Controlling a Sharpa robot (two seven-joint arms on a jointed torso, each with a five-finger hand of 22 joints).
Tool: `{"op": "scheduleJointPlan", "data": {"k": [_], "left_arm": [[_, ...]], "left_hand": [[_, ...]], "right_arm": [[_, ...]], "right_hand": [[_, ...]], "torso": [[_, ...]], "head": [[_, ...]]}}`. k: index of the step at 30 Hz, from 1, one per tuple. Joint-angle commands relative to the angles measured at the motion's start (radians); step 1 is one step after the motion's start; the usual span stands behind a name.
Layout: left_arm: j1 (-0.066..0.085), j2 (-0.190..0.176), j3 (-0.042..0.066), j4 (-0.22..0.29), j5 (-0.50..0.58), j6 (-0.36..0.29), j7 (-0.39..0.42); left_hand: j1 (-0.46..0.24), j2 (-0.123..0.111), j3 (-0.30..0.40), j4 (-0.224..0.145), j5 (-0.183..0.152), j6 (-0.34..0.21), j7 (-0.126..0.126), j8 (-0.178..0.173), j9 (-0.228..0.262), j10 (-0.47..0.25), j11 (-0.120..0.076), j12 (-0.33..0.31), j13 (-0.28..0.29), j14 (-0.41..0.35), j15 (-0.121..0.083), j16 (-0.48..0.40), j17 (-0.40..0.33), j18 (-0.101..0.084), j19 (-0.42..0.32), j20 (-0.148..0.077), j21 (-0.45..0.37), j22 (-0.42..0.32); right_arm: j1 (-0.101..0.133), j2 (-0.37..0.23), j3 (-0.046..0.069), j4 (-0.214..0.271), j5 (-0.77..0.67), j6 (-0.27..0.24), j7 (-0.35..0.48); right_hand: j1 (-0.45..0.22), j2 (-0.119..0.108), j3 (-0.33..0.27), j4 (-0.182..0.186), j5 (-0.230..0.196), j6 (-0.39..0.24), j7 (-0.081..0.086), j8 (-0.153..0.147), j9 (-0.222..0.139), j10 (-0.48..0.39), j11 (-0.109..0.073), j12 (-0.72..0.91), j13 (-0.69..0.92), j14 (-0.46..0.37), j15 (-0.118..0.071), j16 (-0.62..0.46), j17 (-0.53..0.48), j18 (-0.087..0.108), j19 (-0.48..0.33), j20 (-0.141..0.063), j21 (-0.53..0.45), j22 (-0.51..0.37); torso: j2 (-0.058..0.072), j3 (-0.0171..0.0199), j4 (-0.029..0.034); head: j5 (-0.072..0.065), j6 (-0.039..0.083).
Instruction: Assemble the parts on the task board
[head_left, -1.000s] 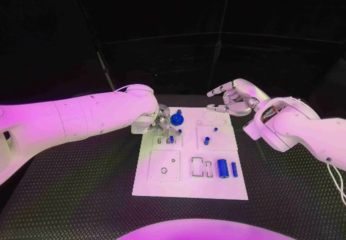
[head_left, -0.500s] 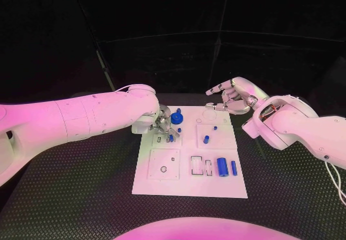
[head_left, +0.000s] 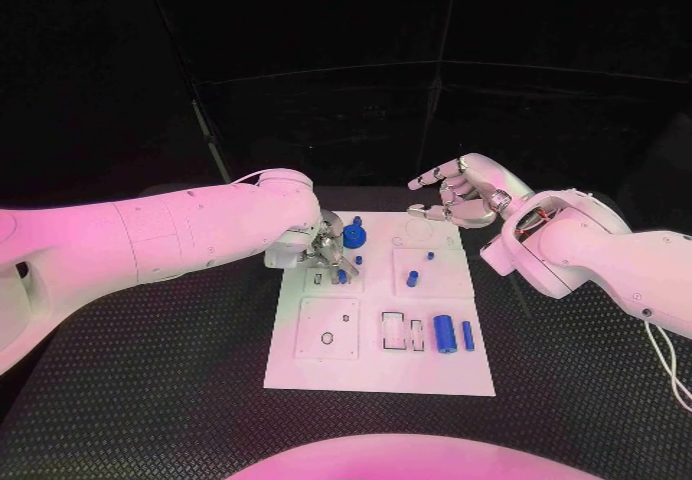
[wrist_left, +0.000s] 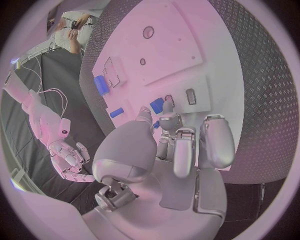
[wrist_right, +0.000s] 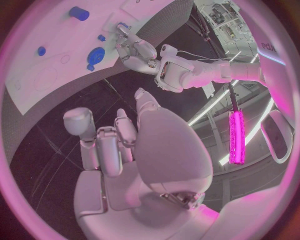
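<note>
The white task board (head_left: 378, 355) lies in the middle of the table. My left hand (head_left: 323, 250) is low over its far left part, beside a round blue part (head_left: 355, 237). Thumb and fingertips (wrist_left: 167, 119) close round a small blue part (wrist_left: 157, 105) standing at a slot in the board (wrist_left: 175, 45). My right hand (head_left: 456, 197) hangs above the board's far right corner, fingers apart and holding nothing; its palm (wrist_right: 125, 150) faces the board (wrist_right: 31, 90). Two small blue pegs (head_left: 413, 280) stand in the right middle plate. A blue cylinder (head_left: 444, 333) lies lower right.
A thin blue rod (head_left: 467, 336) lies beside the cylinder, on the side away from the outlined slots (head_left: 394, 331). The lower left plate (head_left: 329, 335) has two small holes. Black textured table (head_left: 159, 370) surrounds the board on all sides.
My right hand has barely moved above the far corner. My left hand has stayed at the small blue part with barely any shift.
</note>
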Motion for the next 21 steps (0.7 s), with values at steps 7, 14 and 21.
{"op": "scheduleJointPlan", "data": {"k": [7,14,21], "left_arm": [[0.001,0.002,0.0,0.0,-0.001,0.01,-0.006],[0.001,0.002,0.0,0.002,0.008,0.011,-0.006],[0.001,0.002,0.0,0.004,0.013,0.013,-0.006]], "left_hand": [[0.023,0.005,0.004,-0.014,-0.005,-0.008,-0.001,0.008,0.006,-0.004,-0.003,0.004,0.001,0.107,-0.007,0.006,0.263,-0.011,0.004,-0.002,0.007,0.002],[0.04,0.013,0.014,-0.027,-0.005,-0.01,-0.001,0.011,0.011,-0.004,-0.003,0.004,0.002,0.107,-0.007,0.006,0.263,-0.012,0.004,-0.002,0.008,0.005],[0.049,0.016,0.021,-0.034,-0.005,-0.012,-0.001,0.013,0.014,-0.003,-0.003,0.005,0.003,0.107,-0.007,0.006,0.263,-0.012,0.004,-0.002,0.01,0.008]], "right_arm": [[0.002,0.006,0.001,-0.005,-0.002,-0.004,0.006],[0.002,0.01,0.001,-0.01,-0.002,-0.001,0.005],[0.002,0.013,0.001,-0.013,-0.002,0.003,0.003]], "right_hand": [[0.007,0.007,0.002,-0.008,0.002,0.006,-0.004,0.006,0.002,-0.005,0.0,-0.001,-0.001,0.075,-0.007,-0.004,0.134,0.011,-0.005,0.0,-0.007,-0.003],[0.007,0.007,0.002,-0.008,0.002,0.006,-0.004,0.006,0.002,-0.005,0.0,-0.001,-0.001,0.075,-0.007,-0.004,0.134,0.011,-0.005,0.0,-0.007,-0.003],[0.007,0.008,0.003,-0.008,0.003,0.007,-0.004,0.006,0.002,-0.005,0.0,-0.001,-0.001,0.075,-0.007,-0.005,0.133,0.012,-0.006,0.0,-0.008,-0.004]], "torso": [[0.0,0.0003,-0.0002],[0.0,0.0001,-0.0006],[0.0,0.0005,-0.0008]], "head": [[0.002,-0.004],[0.006,-0.008],[0.006,-0.01]]}}
